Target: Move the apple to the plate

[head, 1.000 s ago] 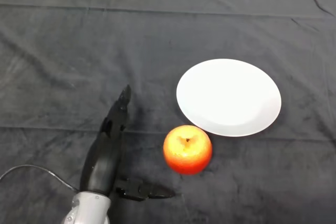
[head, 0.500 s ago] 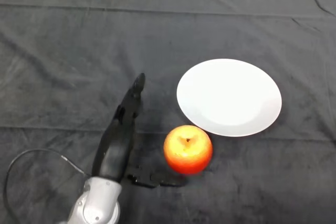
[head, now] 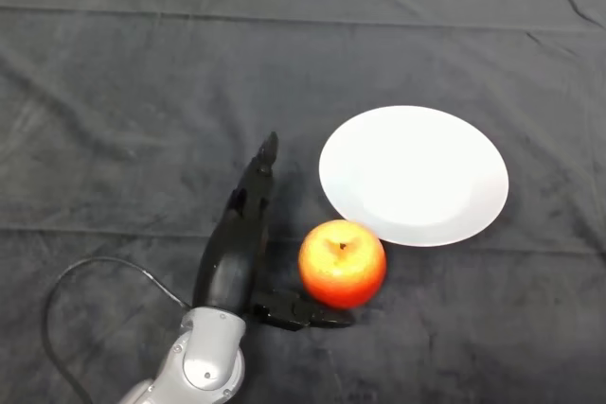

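Head view shows the round red-and-yellow apple (head: 342, 263) resting on the dark-cloth tabletop (head: 123, 92), just to the right of the black robot hand (head: 237, 253) and touching or almost touching the near-left rim of the flat white round plate (head: 413, 175); the plate lies beyond and to the right of the apple. The robot hand is spread, its straight fingers (head: 258, 177) pointing away up the apple's left side and its thumb (head: 308, 315) reaching right beneath the apple's near edge, nothing yet gripped; its long axis runs near to far, so the apple sits in the open crook and closing calls for only a small shift right.
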{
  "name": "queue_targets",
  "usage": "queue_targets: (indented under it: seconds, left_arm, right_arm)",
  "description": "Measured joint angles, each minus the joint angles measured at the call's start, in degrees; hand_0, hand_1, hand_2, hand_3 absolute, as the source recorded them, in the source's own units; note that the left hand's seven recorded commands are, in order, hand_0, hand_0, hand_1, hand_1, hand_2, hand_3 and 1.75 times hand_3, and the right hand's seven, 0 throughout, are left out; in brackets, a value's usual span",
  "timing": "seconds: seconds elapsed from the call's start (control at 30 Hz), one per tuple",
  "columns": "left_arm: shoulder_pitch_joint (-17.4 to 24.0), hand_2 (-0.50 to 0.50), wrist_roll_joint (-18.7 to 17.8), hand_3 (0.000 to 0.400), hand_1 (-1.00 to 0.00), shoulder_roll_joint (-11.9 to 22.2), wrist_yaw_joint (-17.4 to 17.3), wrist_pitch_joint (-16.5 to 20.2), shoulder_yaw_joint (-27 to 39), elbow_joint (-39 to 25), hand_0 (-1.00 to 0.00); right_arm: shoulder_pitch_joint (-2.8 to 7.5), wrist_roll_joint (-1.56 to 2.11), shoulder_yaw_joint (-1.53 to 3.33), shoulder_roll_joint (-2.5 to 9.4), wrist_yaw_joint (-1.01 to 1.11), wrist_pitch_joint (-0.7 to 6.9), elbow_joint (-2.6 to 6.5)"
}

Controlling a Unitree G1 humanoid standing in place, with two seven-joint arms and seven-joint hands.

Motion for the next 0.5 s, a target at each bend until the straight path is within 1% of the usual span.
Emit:
queue_targets:
  seconds: [0.03,0.07,0.1,0.13,0.17,0.2,0.23,0.27,0.4,0.5]
  left_arm:
    - [-0.77,-0.08,-0.35,0.061,0.00,0.02,0.31,-0.12,-0.93,0.38,-0.15]
    - [-1.30,-0.41,-0.81,0.361,-0.08,-0.06,0.38,-0.17,-1.48,0.60,-0.90]
    - [-1.53,-0.44,-0.95,0.400,-0.13,-0.13,0.46,-0.22,-1.63,0.64,-1.00]
    - [-1.59,-0.25,-1.00,0.400,-0.51,-0.12,0.51,-0.44,-1.76,0.66,-1.00]
    - [-1.59,-0.23,-1.05,0.400,-0.55,-0.10,0.55,-0.87,-1.98,0.85,-1.00]
    - [-1.59,-0.15,-1.10,0.400,-0.70,0.00,0.63,-1.07,-2.49,0.92,-1.00]
    - [-1.59,-0.02,-1.11,0.400,-0.96,0.05,0.64,-1.20,-3.12,0.97,-1.00]
    - [-1.59,0.00,-1.14,0.400,-1.00,0.01,0.64,-1.23,-3.55,1.03,-1.00]
    - [-1.59,0.00,-2.13,0.400,-1.00,0.32,1.15,-1.43,-3.95,1.03,-1.00]
    - [-1.59,0.00,-2.21,0.400,-1.00,0.52,1.14,-1.49,-4.00,1.03,-1.00]
  right_arm:
    - [0.00,0.00,0.00,0.00,0.00,0.00,0.00]
    - [0.00,0.00,0.01,0.00,0.00,0.00,0.00]
    - [0.00,0.00,0.01,0.00,0.00,0.00,0.00]
    - [0.00,0.01,0.01,0.00,0.00,0.00,0.00]
    - [0.00,0.00,0.00,0.00,0.00,0.00,0.00]
    - [0.00,0.00,0.00,0.00,0.00,0.00,0.00]
    - [0.00,0.01,0.00,0.00,0.00,0.00,0.00]
    - [0.00,0.01,0.00,0.00,0.00,0.00,0.00]
    - [0.00,0.01,0.00,0.00,0.00,0.00,0.00]
    - [0.00,0.01,0.00,0.00,0.00,0.00,0.00]
